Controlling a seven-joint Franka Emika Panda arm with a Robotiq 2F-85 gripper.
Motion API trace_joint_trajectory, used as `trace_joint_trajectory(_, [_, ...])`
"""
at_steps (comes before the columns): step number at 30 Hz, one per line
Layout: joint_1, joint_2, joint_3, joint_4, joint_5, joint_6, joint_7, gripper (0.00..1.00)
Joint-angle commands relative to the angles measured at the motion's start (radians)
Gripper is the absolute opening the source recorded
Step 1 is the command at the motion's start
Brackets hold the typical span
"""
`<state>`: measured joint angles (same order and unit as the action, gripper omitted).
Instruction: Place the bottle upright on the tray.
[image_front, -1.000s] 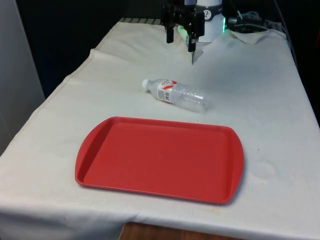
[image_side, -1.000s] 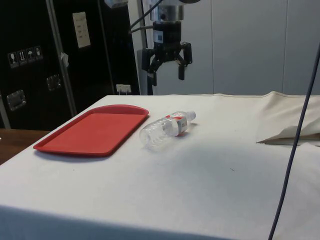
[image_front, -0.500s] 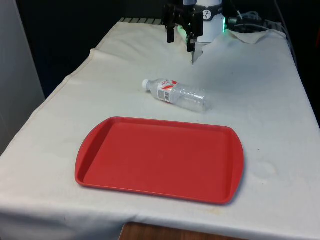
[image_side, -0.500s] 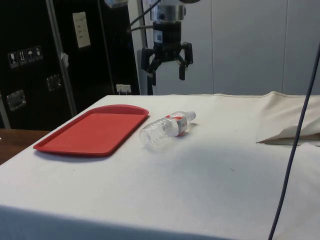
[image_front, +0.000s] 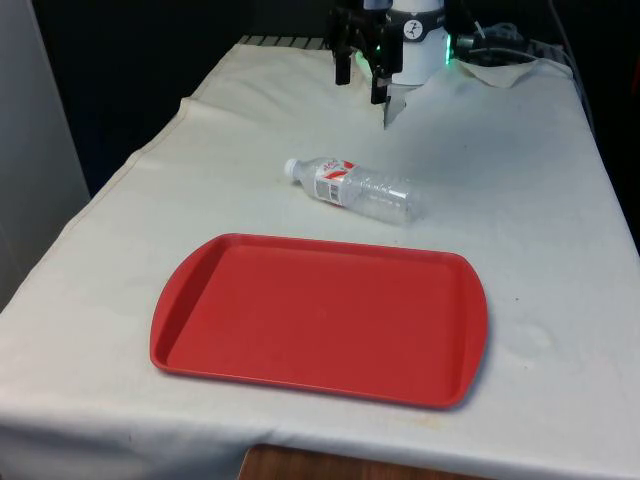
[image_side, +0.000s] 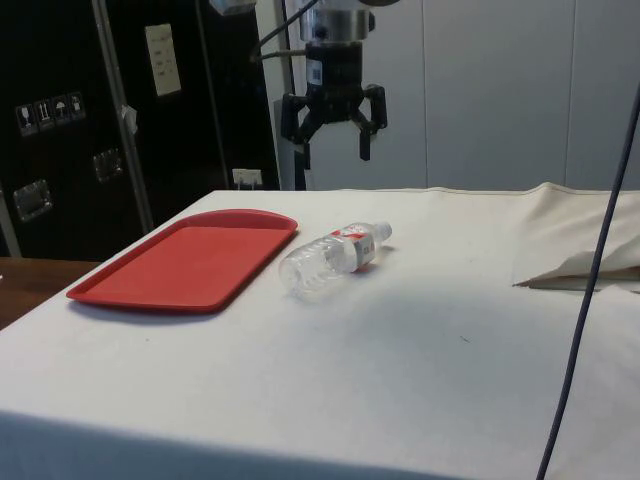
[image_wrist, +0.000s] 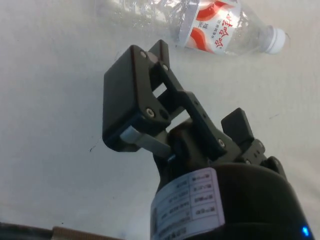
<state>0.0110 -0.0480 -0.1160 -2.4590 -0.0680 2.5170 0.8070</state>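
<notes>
A clear plastic bottle (image_front: 352, 189) with a red and white label and a white cap lies on its side on the white cloth, just beyond the far edge of the red tray (image_front: 320, 310). The tray holds nothing. In the side view the bottle (image_side: 333, 257) rests right of the tray (image_side: 190, 262). My gripper (image_front: 361, 80) hangs open high over the table's far end, well above and behind the bottle, with nothing between its fingers. The side view shows the gripper (image_side: 332, 140) spread wide in the air. In the wrist view the bottle (image_wrist: 200, 20) lies beyond the fingers (image_wrist: 131, 95).
A rumpled fold of cloth (image_front: 500, 65) lies at the far end towards the front view's right, and appears as a raised fold (image_side: 580, 265) in the side view. A dark cable (image_side: 592, 270) hangs across the side view's right.
The gripper has held its height and stays open. The bottle and the tray have not moved.
</notes>
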Motion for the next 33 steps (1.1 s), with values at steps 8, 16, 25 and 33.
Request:
trace_joint_trajectory(8, [-0.002, 0.005, -0.002, 0.006, -0.008, 0.002, 0.044, 1.0])
trace_joint_trajectory(16, [-0.002, 0.01, -0.004, 0.013, -0.008, 0.001, 0.083, 1.0])
trace_joint_trajectory(25, [-0.002, 0.013, -0.004, 0.018, -0.01, 0.002, 0.13, 1.0])
trace_joint_trajectory(33, [-0.002, 0.014, -0.005, 0.019, -0.011, 0.002, 0.177, 1.0])
